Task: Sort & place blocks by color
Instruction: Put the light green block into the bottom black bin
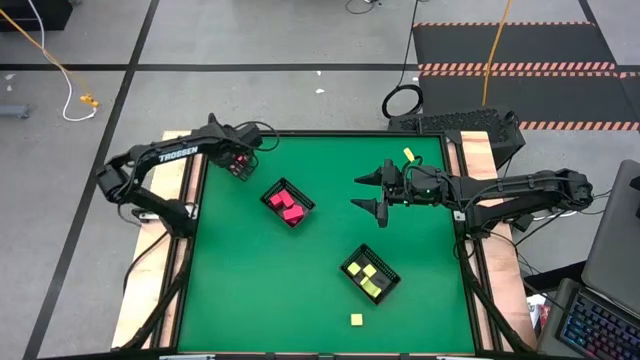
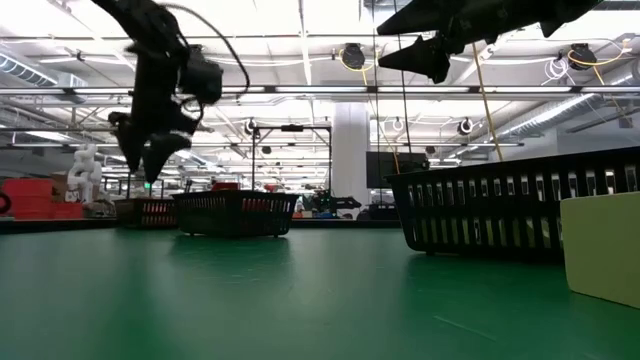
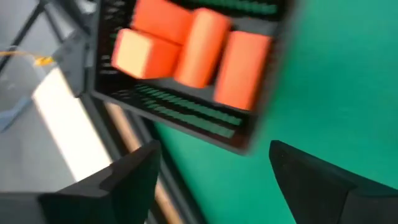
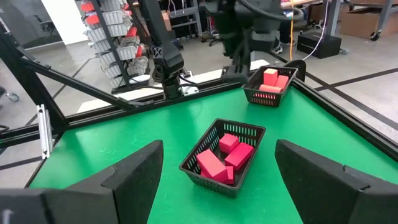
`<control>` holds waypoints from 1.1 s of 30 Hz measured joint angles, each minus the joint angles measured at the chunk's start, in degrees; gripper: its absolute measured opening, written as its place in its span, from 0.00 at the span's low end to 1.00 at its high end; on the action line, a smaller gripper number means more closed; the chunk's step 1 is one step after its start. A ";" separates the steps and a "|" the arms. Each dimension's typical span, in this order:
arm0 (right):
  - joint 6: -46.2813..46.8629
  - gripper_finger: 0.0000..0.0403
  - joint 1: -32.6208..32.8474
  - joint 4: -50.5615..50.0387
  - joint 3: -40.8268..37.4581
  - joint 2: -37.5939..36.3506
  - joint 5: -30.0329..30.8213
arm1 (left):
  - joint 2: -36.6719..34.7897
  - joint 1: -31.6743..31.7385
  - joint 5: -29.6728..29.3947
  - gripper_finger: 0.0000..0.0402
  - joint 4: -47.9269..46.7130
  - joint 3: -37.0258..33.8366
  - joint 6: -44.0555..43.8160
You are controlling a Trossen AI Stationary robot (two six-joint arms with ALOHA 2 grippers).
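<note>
A black tray (image 1: 288,203) holds pink blocks (image 4: 225,157) at mid-table. Another black tray (image 1: 370,273) holds yellow blocks (image 1: 368,276) nearer the front. A third small tray (image 4: 270,84) with red-orange blocks (image 3: 193,46) stands in the far left corner. One yellow block (image 1: 356,319) lies loose near the near edge, and another (image 1: 408,154) lies near the far right corner. My left gripper (image 1: 240,165) hovers open and empty above the corner tray. My right gripper (image 1: 362,193) is open and empty, raised right of the pink tray, fingers pointing left.
Wooden rails border the green table (image 1: 260,290) on its left and right sides. The low view shows the yellow tray (image 2: 520,200) and the loose yellow block (image 2: 600,245) close at the right. Bare green surface lies at front left. Cables and a laptop lie off the table.
</note>
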 joint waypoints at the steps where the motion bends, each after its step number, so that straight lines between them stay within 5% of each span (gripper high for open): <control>1: 0.00 0.75 0.00 0.00 0.00 0.00 0.00 | -1.21 -1.11 1.28 0.73 0.03 0.00 -0.57; 11: 1.43 0.75 0.02 -2.60 -0.04 2.40 -0.08 | -13.31 -17.60 3.92 0.58 8.55 -1.58 -6.13; 17: 4.00 0.75 0.61 -0.58 -0.04 8.73 -7.60 | -20.12 -25.17 8.46 0.53 27.00 -8.38 -3.96; 24: 0.79 0.75 7.89 2.12 2.05 12.63 -5.57 | -26.24 -32.24 10.06 0.52 50.65 -18.58 -0.14; 33: -3.95 0.75 19.41 -28.36 25.59 23.68 6.19 | -27.95 -34.85 10.31 0.52 64.36 -23.06 1.38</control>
